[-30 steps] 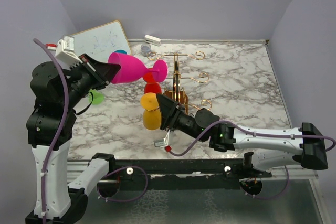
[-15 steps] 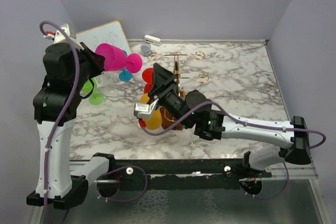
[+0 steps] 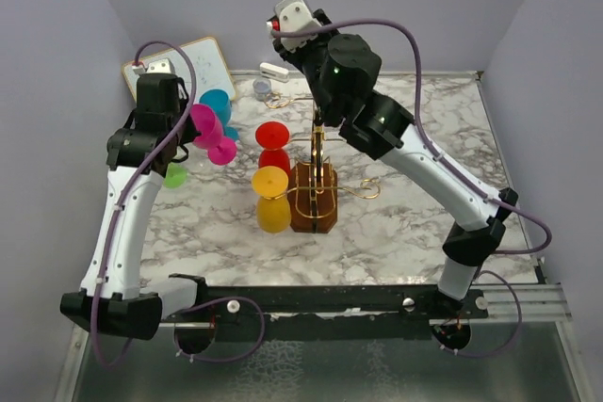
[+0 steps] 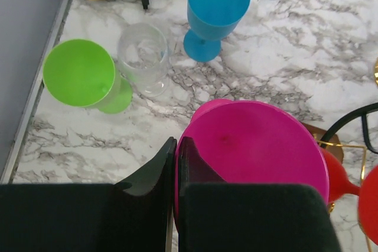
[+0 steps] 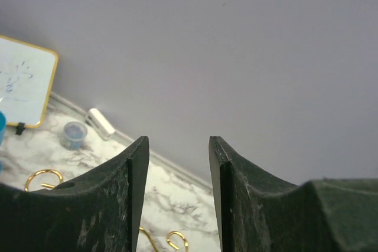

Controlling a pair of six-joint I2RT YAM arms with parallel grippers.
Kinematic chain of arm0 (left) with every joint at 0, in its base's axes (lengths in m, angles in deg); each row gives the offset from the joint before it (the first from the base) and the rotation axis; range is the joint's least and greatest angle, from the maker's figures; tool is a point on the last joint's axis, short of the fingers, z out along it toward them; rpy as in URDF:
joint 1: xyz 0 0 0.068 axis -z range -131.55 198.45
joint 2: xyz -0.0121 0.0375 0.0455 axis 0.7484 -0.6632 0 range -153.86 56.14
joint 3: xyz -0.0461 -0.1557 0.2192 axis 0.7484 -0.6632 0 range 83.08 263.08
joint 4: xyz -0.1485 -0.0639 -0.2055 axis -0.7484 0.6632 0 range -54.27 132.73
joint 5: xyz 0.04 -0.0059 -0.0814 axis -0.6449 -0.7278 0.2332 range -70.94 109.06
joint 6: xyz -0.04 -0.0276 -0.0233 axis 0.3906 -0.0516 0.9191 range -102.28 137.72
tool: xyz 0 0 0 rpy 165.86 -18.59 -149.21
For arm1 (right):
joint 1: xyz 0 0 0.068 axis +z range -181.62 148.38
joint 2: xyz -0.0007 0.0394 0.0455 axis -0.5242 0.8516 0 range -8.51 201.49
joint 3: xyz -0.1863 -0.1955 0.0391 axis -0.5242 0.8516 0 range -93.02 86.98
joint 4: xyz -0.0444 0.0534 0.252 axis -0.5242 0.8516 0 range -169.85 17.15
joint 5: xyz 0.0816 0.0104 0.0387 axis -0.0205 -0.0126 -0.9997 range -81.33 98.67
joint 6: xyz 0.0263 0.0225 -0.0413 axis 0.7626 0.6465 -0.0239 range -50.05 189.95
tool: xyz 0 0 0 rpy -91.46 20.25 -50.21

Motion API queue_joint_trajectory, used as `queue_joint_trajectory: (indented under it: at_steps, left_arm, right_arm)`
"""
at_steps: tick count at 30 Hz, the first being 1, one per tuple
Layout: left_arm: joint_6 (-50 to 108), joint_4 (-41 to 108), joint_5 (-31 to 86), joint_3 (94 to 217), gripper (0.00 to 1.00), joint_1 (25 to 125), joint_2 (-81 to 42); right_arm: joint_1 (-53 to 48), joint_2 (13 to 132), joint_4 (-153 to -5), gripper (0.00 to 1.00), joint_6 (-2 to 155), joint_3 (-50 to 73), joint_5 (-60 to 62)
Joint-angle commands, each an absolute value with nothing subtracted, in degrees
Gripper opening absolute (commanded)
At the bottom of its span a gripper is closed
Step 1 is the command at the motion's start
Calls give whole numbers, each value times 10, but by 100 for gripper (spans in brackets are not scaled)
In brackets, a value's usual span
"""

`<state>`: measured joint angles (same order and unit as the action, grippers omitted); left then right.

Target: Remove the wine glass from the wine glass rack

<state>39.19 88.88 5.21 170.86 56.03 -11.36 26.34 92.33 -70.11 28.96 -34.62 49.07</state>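
Now the left jaws are clenched on the rim of the pink glass (image 4: 254, 146), holding it in the air, off the rack (image 3: 316, 197) and to its left. Below it on the bench (image 3: 415, 120) stand a blue glass (image 4: 217, 4), a clear glass (image 4: 143, 57) and a green glass (image 4: 80, 75), close together. The right jaws are released and empty, high behind the rack, facing the wall. A rim pinch is thin, so the glass may swivel or slip on a quick move. Lowering it carelessly could topple the clear glass.
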Motion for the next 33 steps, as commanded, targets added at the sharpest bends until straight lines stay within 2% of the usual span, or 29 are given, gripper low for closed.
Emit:
queue_joint_trajectory:
  at_steps: [1,9,12,13,17,33]
  left_arm:
    - [382,814,61,1655,0,560,-140]
    - [353,747,38,1638,0,557,-227]
    - [347,721,14,1647,0,554,-282]
    - [348,720,9,1650,3,553,-290]
    - [352,713,-22,1658,9,549,-316]
    - [364,686,2,1631,12,547,-350]
  right_arm:
    - [220,960,-466,44,528,-429,429]
    - [205,880,-485,43,621,-299,400]
    - [205,786,-511,41,703,-209,342]
    - [205,772,-512,41,712,-196,336]
    - [205,741,-495,41,735,-170,325]
    - [205,698,-501,40,776,-76,300]
